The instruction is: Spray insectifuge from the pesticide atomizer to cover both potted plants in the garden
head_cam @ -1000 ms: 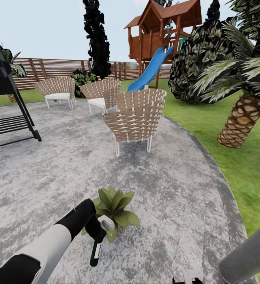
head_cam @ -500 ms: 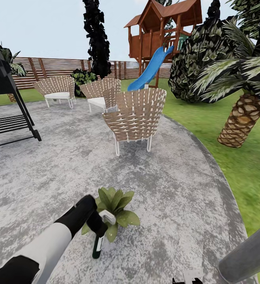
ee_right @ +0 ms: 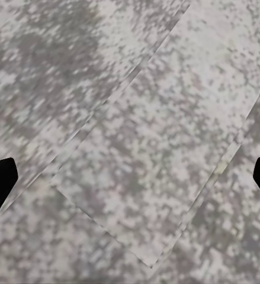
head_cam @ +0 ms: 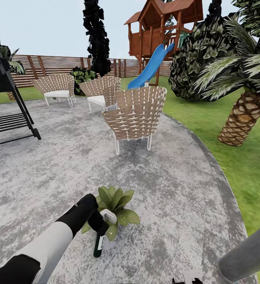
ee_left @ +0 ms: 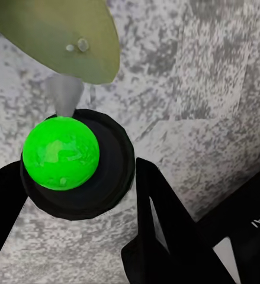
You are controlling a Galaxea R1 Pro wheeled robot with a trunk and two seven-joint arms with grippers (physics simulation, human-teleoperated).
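Head view: the pesticide atomizer (head_cam: 98, 245) is already picked up, clamped in the left gripper (head_cam: 100, 228) and hung right beside one potted plant (head_cam: 115, 203) on the paved patch (head_cam: 165, 177). Full coverage can't be judged; the second plant isn't spotted. Right gripper (ee_right: 130, 177) fingertips are spread wide, nothing held.

The round grey paved patch (head_cam: 177, 189) of mottled stone carries a small potted plant (head_cam: 116, 203) near its front, a low rosette of pointed green leaves. Farther back, three woven wicker chairs stand on the paving: the nearest (head_cam: 135, 116) toward the middle, two more (head_cam: 100, 91) (head_cam: 55, 88) behind it. A black slatted frame (head_cam: 7, 118) stands at the left. Green lawn (head_cam: 232, 157) borders the paving's right edge.
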